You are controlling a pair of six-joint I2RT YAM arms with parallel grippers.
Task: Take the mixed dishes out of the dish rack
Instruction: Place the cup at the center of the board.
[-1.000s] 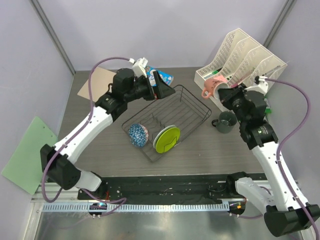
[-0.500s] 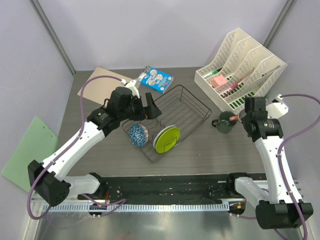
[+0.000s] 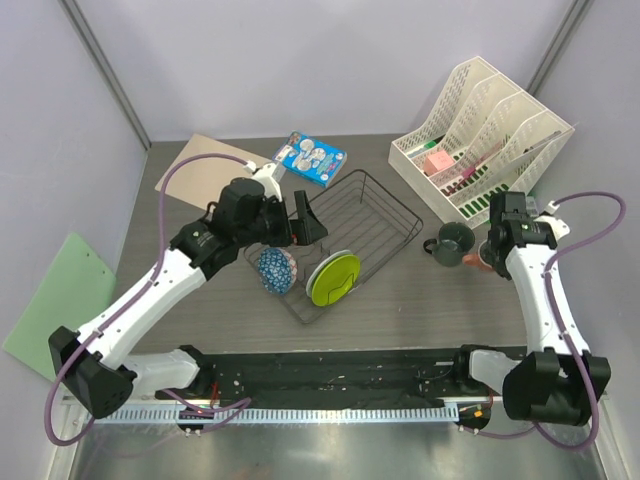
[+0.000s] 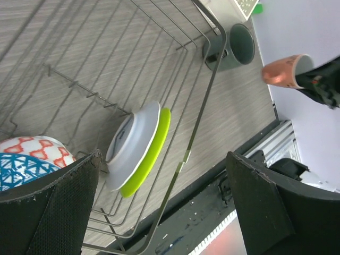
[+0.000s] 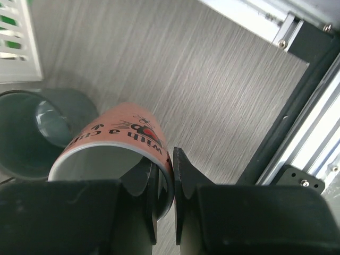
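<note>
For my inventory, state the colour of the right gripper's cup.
Cup: salmon pink, dark lettering; right wrist view shows it best.

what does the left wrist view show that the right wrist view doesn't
Only the left wrist view: the dish rack, with the white plate and lime-green plate standing on edge together and the blue patterned bowl beside them. Only the right wrist view: the lettering on the salmon-pink cup, and the right tool pinching that cup's rim. Both: a corner of the white file organiser, the grey mug, the salmon-pink cup close to it, and the grey table.
</note>
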